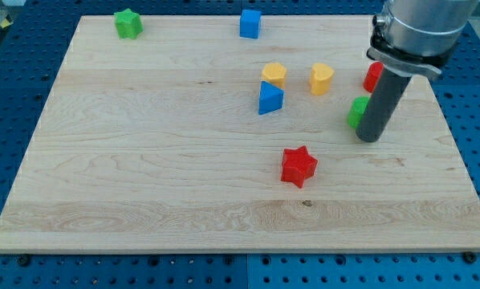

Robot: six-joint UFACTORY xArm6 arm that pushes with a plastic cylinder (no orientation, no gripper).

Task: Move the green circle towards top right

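The green circle [357,111] sits at the board's right side, half hidden behind my rod. My tip [369,138] rests on the board just to the right of and below it, touching or nearly touching. A red block [372,77], shape unclear, lies just above the green circle, partly hidden by the rod's collar.
A yellow hexagon [274,75] and a yellow heart [322,79] lie left of the green circle, with a blue triangle [270,98] below the hexagon. A red star [298,166] lies lower centre. A green star [128,23] and a blue cube [250,23] sit at the wooden board's [144,160] top edge.
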